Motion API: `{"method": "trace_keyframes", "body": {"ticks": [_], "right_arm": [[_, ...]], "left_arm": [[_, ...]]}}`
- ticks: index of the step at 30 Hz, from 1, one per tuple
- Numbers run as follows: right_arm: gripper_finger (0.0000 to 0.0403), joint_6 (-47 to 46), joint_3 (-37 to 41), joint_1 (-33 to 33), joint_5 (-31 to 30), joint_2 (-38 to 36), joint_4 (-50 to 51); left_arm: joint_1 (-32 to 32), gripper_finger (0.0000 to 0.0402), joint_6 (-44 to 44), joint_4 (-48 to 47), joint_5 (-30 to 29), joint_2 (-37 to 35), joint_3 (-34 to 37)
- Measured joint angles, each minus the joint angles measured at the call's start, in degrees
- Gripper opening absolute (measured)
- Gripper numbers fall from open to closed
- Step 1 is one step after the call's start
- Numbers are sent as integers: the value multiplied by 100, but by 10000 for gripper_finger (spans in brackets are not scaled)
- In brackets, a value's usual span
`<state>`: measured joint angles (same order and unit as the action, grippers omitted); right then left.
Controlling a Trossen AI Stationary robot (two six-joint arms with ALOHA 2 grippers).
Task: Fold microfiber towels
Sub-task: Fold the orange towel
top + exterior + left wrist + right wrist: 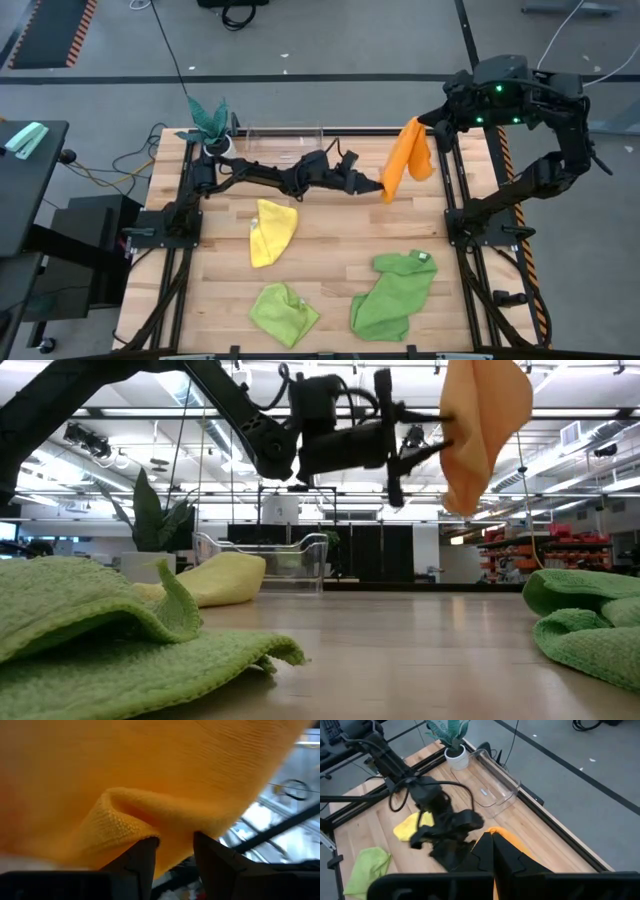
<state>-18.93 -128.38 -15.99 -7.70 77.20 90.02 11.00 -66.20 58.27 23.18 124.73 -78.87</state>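
From above, the orange towel [408,160] hangs in the air over the far right part of the worktop [330,250], pinched at its upper corner by the right tool [424,124], whose fingers are shut on the cloth, while the left tool [381,186] reaches across from the left and meets the towel's lower edge; the yellow towel [271,231], the lime green towel [284,312] and the larger mid-green towel [394,291] lie crumpled on the boards, well apart from one another, and a plant [209,120] stands at the far edge. At worktop level the orange towel [482,422] droops in loose folds from a high point, which suggests a light, limp, plush cloth with no stiffness of its own, so it will sag wherever it is not held; the left tool [396,445] is beside its hanging edge. The left wrist view shows that arm's fingers [141,857] slightly apart with a rolled hem of the orange cloth [125,817] resting just above them; whether they actually pinch it I cannot tell. The right wrist view shows its own fingers [492,852] pressed together on an orange fold [507,837], with the clear tray [492,782] beyond. My judgement: the nap should give good friction, and corners or hems are the places to take hold, two corners at once to keep an edge straight.
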Motion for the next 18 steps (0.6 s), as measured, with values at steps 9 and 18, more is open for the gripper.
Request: {"method": "trace_keyframes", "body": {"ticks": [9,18], "right_arm": [[0,254,0,0,1,-24,0],[0,93,-79,7,2,-383,-2]], "left_arm": [[-490,137,110,732,-326,0,-4],[-554,124,617,664,-610,-353,-2]]}}
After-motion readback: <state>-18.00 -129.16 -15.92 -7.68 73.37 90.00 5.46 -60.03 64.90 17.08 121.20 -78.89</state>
